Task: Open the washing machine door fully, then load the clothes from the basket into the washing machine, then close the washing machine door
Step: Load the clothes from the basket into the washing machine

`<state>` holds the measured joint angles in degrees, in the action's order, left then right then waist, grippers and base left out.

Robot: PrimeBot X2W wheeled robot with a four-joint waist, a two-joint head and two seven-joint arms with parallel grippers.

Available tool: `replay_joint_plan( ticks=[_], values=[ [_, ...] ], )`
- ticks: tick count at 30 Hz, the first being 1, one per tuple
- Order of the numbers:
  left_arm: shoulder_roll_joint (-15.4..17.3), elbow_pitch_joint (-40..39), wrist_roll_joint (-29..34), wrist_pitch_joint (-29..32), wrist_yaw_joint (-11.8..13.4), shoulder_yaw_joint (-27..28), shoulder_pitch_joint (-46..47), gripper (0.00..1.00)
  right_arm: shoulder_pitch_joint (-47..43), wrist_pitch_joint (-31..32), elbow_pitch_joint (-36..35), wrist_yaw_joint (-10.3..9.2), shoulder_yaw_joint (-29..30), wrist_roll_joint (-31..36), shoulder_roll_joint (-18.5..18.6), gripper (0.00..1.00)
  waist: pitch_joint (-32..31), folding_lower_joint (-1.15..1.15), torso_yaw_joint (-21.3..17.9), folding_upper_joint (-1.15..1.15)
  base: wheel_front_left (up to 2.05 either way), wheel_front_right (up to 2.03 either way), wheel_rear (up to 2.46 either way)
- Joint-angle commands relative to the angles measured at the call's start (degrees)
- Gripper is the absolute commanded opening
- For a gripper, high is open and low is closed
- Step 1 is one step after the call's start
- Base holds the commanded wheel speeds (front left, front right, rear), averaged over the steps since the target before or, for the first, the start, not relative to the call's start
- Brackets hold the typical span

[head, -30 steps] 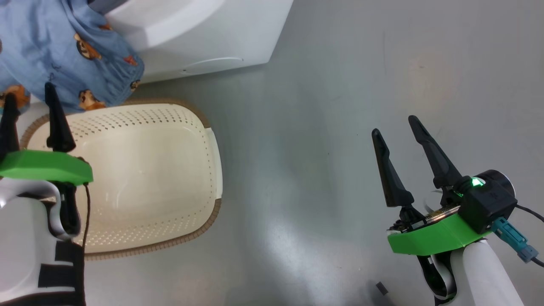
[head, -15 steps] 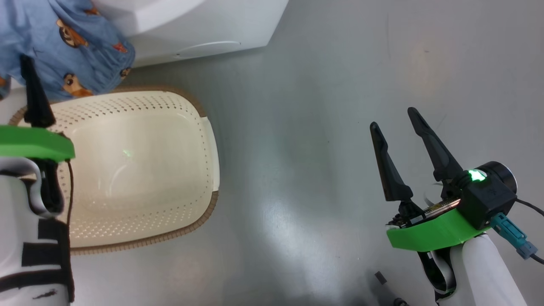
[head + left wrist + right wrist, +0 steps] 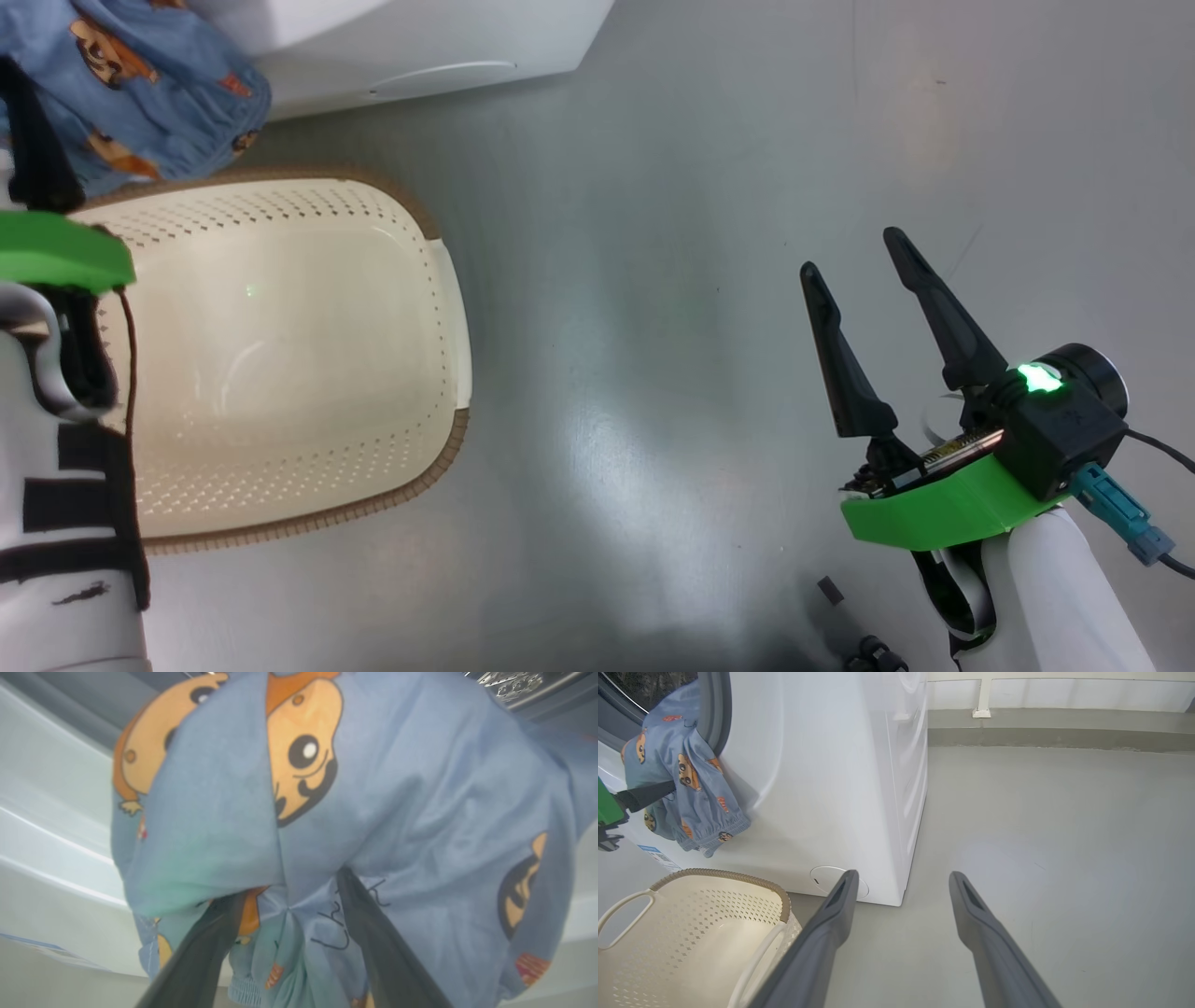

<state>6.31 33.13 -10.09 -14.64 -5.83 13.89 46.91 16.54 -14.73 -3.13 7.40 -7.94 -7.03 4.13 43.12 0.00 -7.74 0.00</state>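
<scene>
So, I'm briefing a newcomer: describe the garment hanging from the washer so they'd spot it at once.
Find the white washing machine. From its drum opening a garment hangs down the front above the cream basket. It alone is patterned: light blue with orange-brown cartoon figures.

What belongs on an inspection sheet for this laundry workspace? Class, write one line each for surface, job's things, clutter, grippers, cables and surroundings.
Surface: grey floor, glossy.
Job's things: basket empty, in front of the washing machine; blue cartoon-print garment hangs out of the machine's opening, down its front.
Clutter: small dark scrap on the floor near the right arm.
Grippers: left gripper open, fingers spread against the garment; right gripper open, empty, above the floor.
Cables: black cable and teal plug at the right wrist; thin dark wire along the left arm.
Surroundings: raised grey kerb below a pale wall.
</scene>
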Motion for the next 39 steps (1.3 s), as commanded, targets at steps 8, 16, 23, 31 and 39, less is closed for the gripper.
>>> replay_joint_plan(
  ticks=[8,16,23,31,39],
  values=[
    [1.6,-2.5,1.9,-0.4,0.2,2.0,1.7,0.84,-0.2,-0.3,-1.3,0.09,-1.9,0.4,0.0,1.00,0.7,0.00,-0.3,0.00,0.00,0.00,0.00],
    [1.4,-3.7,2.5,-0.4,0.1,3.1,2.2,0.39,0.0,-0.3,-1.2,0.09,-2.2,0.3,0.0,1.00,1.1,0.00,-0.6,0.00,0.00,0.00,0.00],
    [1.0,-4.8,2.8,-0.4,-0.1,3.5,2.4,0.04,0.0,-0.3,-1.1,0.09,-2.0,0.2,-0.2,1.00,1.1,0.00,-0.5,0.00,0.00,0.00,0.00],
    [-0.7,-6.2,1.0,-0.4,-1.0,2.0,0.1,0.00,0.1,-0.3,-0.9,0.09,-1.5,0.3,-0.2,1.00,0.1,0.00,0.8,0.00,0.00,0.00,0.00],
    [-1.3,-8.8,-2.9,0.3,-1.6,-2.1,-2.8,0.00,-0.2,-0.3,-0.8,0.09,-1.1,0.3,-0.1,1.00,-1.2,0.00,2.0,0.00,0.00,0.00,0.00]
  ],
)
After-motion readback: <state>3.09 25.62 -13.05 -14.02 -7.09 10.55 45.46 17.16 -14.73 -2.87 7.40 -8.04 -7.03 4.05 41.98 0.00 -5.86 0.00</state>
